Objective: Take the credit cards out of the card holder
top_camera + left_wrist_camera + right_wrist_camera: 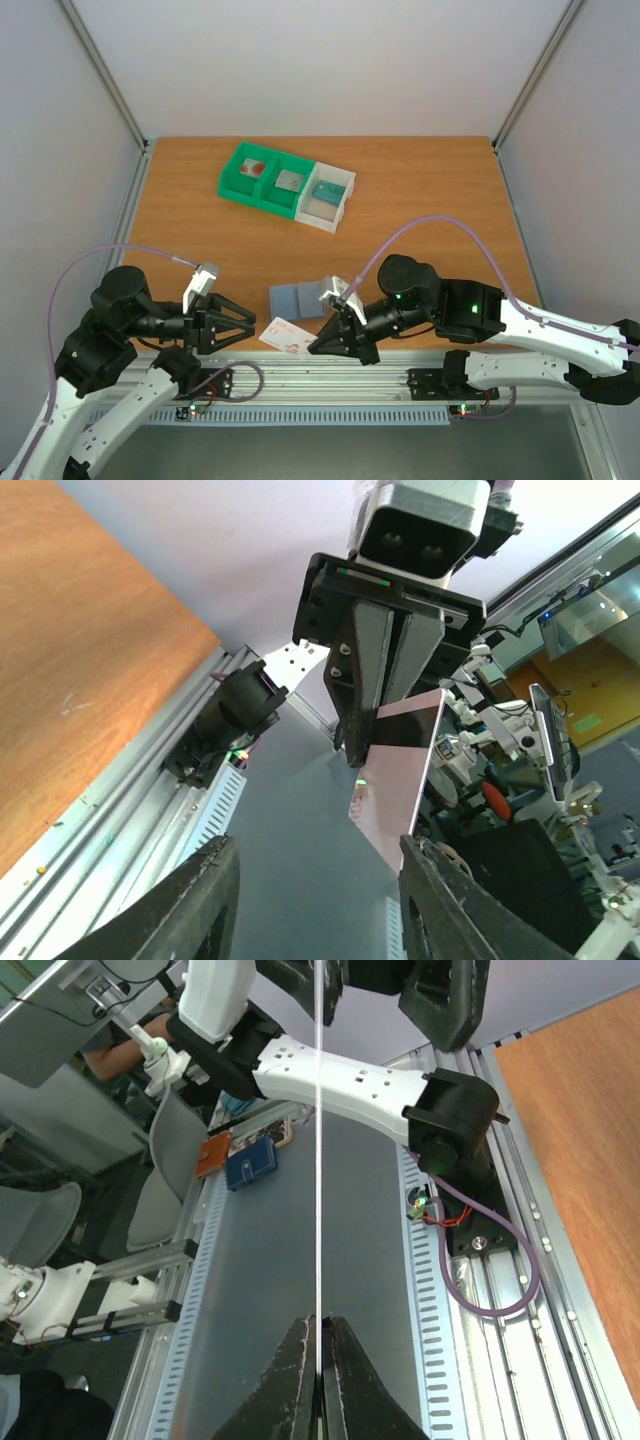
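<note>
The slate-blue card holder (296, 299) lies open and flat on the table's near edge. My right gripper (320, 344) is shut on a white credit card with a red-pink patch (283, 337), holding it out to the left over the front rail. In the right wrist view the card (318, 1140) shows edge-on as a thin white line rising from the shut right gripper (320, 1332). My left gripper (250, 333) is open, its tips just short of the card's free end. In the left wrist view the card (398, 780) hangs close to my right-hand finger (455, 905), apart from it.
A green-and-white three-compartment tray (232, 184) stands at the back of the table with a flat item in each compartment. The aluminium rail (330, 385) runs along the near edge below both grippers. Grey walls close the sides.
</note>
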Available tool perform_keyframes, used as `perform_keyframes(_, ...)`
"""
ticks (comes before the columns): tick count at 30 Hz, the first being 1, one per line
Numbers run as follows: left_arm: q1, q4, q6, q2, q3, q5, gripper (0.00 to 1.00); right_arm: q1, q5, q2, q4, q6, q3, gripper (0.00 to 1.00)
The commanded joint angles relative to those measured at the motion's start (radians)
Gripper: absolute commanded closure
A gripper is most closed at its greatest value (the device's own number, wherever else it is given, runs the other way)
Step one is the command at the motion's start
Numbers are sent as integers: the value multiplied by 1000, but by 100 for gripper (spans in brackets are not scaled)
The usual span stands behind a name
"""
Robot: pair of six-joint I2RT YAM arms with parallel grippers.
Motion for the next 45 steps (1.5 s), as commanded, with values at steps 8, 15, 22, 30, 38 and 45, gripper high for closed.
perform_keyframes(8,0,72,-9,-6,-42,68,56,1,2,43,-11,18,65,99)
perform_keyframes(15,0,43,12,-10,-11,-11,48,1,-15,54,-26,2,59,99)
perform_keyframes(22,-1,75,-9,-19,7,-12,47,1,-29,67,-13,9,54,99)
perform_keyframes(30,-2,91,-18,-29,-23,22,49,1,5,62,10,34,59,99)
perform_keyframes(38,0,95,-13,-23,-45,53,66,1,91,60,45,71,62,99)
perform_keyframes(45,-1,56,20,-11,-46,2,100,1,102,71,48,75,67,99)
